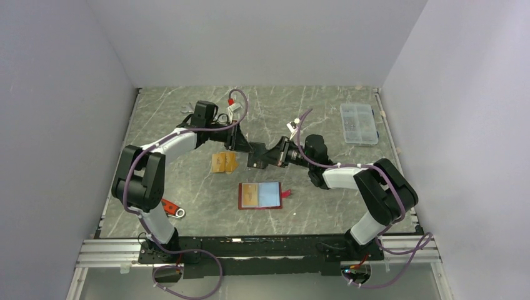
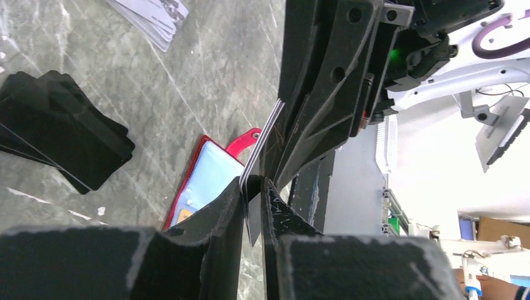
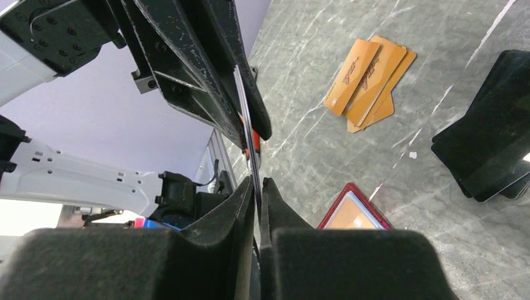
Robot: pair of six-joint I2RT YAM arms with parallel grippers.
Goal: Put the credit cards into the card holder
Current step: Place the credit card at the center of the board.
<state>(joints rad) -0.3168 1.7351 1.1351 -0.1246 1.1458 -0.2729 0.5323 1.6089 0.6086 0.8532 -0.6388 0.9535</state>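
A few thin silver-grey credit cards stand on edge in mid-air over the table's middle, pinched from both ends. My left gripper (image 2: 253, 181) is shut on their near edge, and my right gripper (image 3: 257, 181) is closed on the opposite end of those cards (image 3: 245, 106). From above, the two grippers (image 1: 240, 145) (image 1: 262, 156) meet nose to nose. Below them the dark-red card holder (image 1: 259, 195) lies open and flat, with an orange card in its left sleeve. Loose orange cards (image 1: 224, 162) lie to the left, a black stack (image 2: 62, 128) sits close by, and silver-grey cards (image 2: 150, 15) lie farther off.
A clear compartment box (image 1: 359, 123) sits at the back right. A red-handled tool (image 1: 170, 207) lies near the left arm's base. Metal rails run along the table's front and side edges.
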